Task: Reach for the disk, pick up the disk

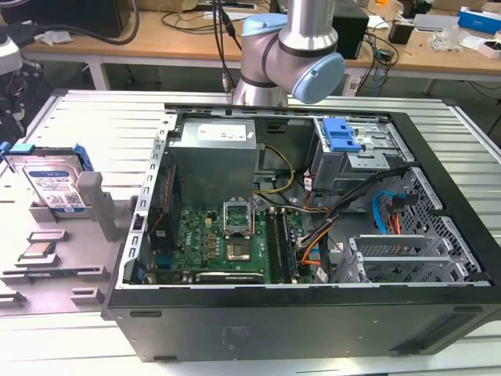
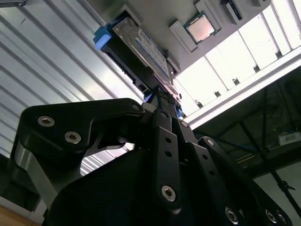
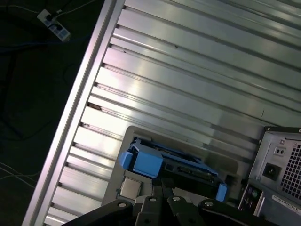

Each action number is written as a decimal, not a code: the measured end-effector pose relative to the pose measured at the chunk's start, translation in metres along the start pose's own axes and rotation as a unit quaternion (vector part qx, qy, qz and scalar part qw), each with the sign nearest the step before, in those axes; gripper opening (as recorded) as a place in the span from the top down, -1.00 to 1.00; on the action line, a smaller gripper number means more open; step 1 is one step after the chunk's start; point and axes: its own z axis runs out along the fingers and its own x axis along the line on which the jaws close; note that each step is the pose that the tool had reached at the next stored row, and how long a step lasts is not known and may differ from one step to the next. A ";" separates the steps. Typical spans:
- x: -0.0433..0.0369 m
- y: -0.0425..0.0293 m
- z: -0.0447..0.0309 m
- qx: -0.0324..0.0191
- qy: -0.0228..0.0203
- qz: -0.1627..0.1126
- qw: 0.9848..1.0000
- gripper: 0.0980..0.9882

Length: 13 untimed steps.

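The disk [image 1: 53,186] is a silver hard drive with a white-and-blue label in a bright blue carrier. It leans upright in a grey holder [image 1: 98,200] at the exterior view's left, outside the computer case. In both wrist views my black gripper [image 2: 160,96] [image 3: 163,186] points toward the disk [image 2: 143,47] [image 3: 183,165] from a distance. Its fingers are drawn together with nothing between them, and it touches nothing.
An open black computer case [image 1: 313,313] takes up the middle of the ribbed metal table [image 1: 86,117]. My arm [image 1: 293,59] rises behind the case. A small square CPU chip [image 1: 39,251] [image 2: 201,27] lies on the grey fixture near the disk. A wooden bench [image 1: 156,39] with cables stands behind.
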 end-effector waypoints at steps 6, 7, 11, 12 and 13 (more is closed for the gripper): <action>0.0000 0.0000 0.0000 0.000 0.002 -0.043 0.999 0.98; 0.0000 0.0000 0.0000 0.000 0.002 -0.046 0.999 0.98; 0.0000 0.0000 0.0000 0.000 0.002 -0.066 0.998 0.98; 0.0000 0.0000 0.0000 0.000 0.003 -0.071 0.997 0.98; 0.0000 0.0000 0.0000 0.000 0.003 -0.078 0.997 0.98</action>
